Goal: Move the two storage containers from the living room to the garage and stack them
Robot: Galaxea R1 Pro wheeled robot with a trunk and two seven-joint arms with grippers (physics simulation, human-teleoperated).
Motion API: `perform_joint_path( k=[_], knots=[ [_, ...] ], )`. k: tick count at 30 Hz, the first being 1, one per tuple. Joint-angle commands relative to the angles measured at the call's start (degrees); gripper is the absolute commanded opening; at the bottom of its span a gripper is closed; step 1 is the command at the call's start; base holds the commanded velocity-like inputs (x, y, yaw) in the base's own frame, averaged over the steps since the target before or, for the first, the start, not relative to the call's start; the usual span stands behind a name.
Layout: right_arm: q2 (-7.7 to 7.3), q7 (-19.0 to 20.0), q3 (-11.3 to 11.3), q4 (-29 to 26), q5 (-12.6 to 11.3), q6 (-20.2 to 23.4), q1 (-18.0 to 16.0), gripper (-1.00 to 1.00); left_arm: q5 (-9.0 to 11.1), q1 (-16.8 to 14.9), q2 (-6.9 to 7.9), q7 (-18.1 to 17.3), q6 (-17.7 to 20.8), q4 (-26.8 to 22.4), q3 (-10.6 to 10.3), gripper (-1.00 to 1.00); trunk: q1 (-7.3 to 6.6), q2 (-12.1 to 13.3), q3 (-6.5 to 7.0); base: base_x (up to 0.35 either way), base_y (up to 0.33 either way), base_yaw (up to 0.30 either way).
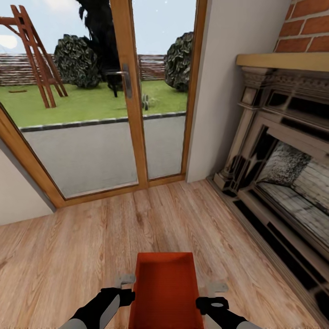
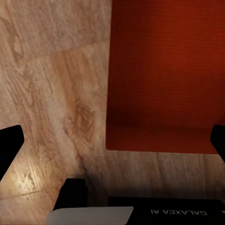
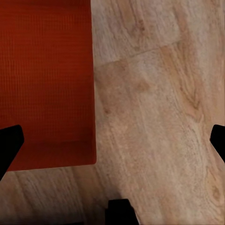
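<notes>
One orange-red storage container [image 1: 165, 292] shows low in the head view over the light wood planks of the living room, its open top facing up. My left gripper [image 1: 124, 288] is at its left wall and my right gripper [image 1: 214, 294] at its right wall. In the left wrist view the container [image 2: 164, 75] lies beside the open left gripper [image 2: 112, 140], with one fingertip [image 2: 218, 139] at its edge. Seen from the right wrist, the container [image 3: 44, 79] lies beside the open right gripper [image 3: 112, 140]. Whether it rests on the planks or is pressed between the arms is unclear.
A wood-framed glass door [image 1: 128, 91] stands straight ahead, with a garden behind it. A dark carved fireplace [image 1: 278, 169] under red brick [image 1: 306, 27] fills the right side. A white wall [image 1: 214, 91] separates them. Plank floor [image 1: 68, 246] spreads to the left.
</notes>
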Motion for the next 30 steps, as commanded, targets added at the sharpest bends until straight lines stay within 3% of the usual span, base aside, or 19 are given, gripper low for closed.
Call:
perform_joint_path(
  k=[1,20,30],
  knots=[
    [0.00,-0.25,0.50,-0.04,-0.57,-0.09,-0.03,1.00,0.60,-0.02,0.07,0.48,0.24,-0.11,-0.46,1.00,0.22,-0.44,-0.33,0.000,0.000,0.061],
    [0.00,-0.26,0.49,-0.04,-0.52,-0.81,-0.03,1.00,0.60,-0.02,0.08,0.52,0.24,-0.11,-0.46,1.00,4.40,-8.06,-5.51,0.000,0.000,0.061],
    [0.00,-0.25,0.37,-0.04,-0.65,-1.52,-0.03,1.00,0.60,-0.02,0.10,0.49,0.24,-0.19,-0.46,1.00,6.59,-12.07,-7.61,0.000,0.000,-0.014]
  ],
)
